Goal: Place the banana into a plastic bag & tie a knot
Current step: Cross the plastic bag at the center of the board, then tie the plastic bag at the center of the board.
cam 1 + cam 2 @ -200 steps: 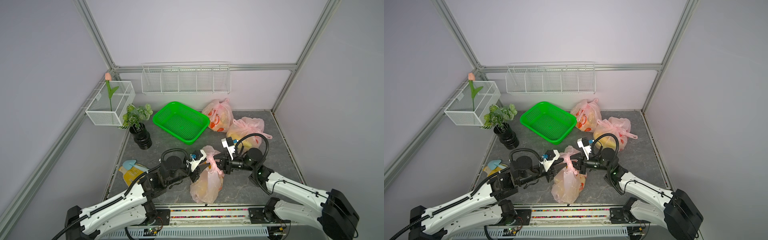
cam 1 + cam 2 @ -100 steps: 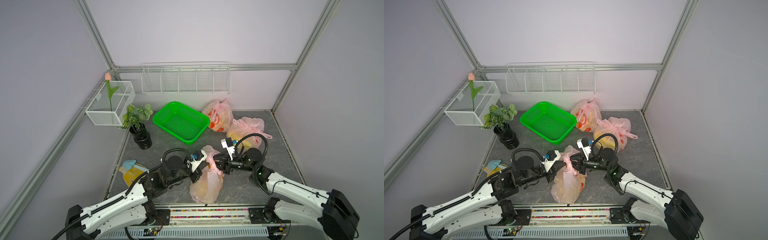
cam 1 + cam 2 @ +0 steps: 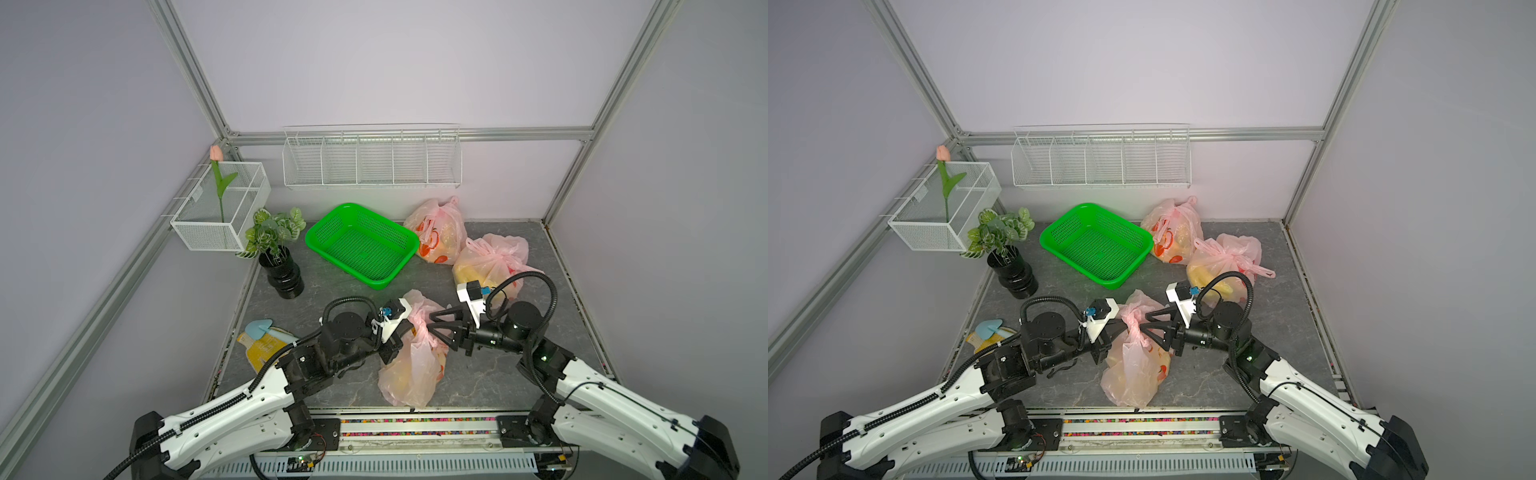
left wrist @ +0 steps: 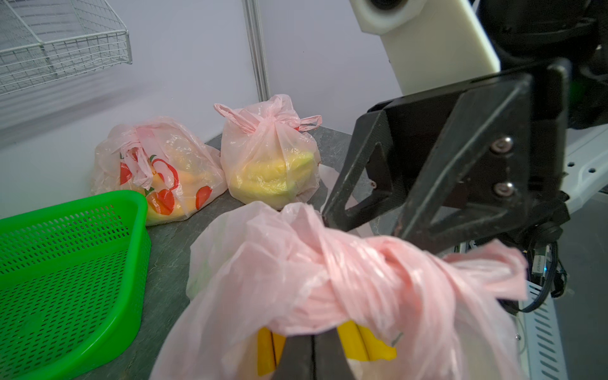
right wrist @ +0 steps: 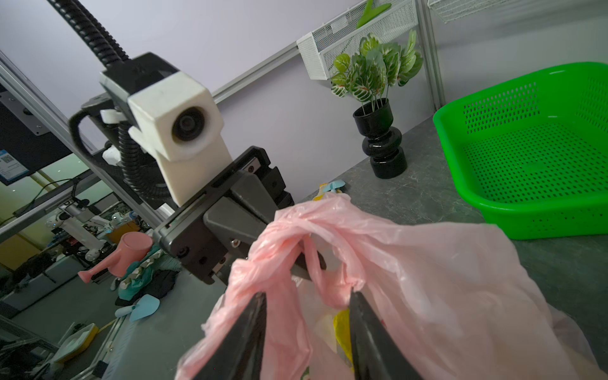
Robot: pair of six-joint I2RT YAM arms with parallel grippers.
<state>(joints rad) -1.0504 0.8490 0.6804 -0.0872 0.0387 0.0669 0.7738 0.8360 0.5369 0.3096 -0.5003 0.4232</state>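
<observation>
On the grey desk (image 3: 478,376), the left gripper (image 4: 312,342) is pinching the plastic bag (image 3: 409,374) taut by its neck while the right gripper (image 5: 308,293), jaws parted, is straddling the knot (image 4: 362,273).

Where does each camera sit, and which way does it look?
Both top views: high in front, looking down on the table; both arms, left gripper and right gripper at the pink bag.
Left wrist: on the left arm, looking past its shut fingers at the right gripper.
Right wrist: on the right arm, looking between its parted fingers at the left gripper.
Shared: both wrist views show the green basket.
</observation>
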